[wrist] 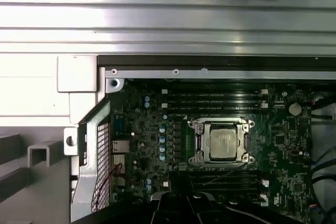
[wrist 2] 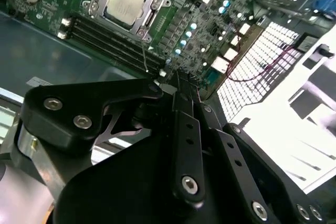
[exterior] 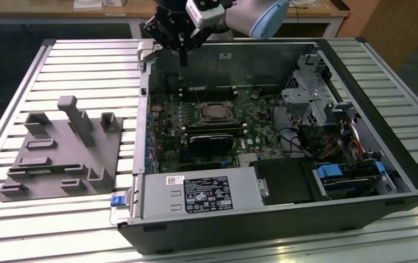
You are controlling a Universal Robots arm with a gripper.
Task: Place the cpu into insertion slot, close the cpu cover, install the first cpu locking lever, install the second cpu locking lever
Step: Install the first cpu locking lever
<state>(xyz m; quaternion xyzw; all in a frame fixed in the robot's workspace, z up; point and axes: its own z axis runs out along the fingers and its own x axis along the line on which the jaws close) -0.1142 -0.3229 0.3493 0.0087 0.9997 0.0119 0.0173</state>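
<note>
The hand (exterior: pixel 183 59) is being held narrow and empty over the open computer case (exterior: pixel 252 63). Below it, well apart, the cpu (wrist: pixel 222 141) is being framed by the cpu cover (wrist: pixel 223 125) in the insertion slot (wrist: pixel 199 158).
</note>
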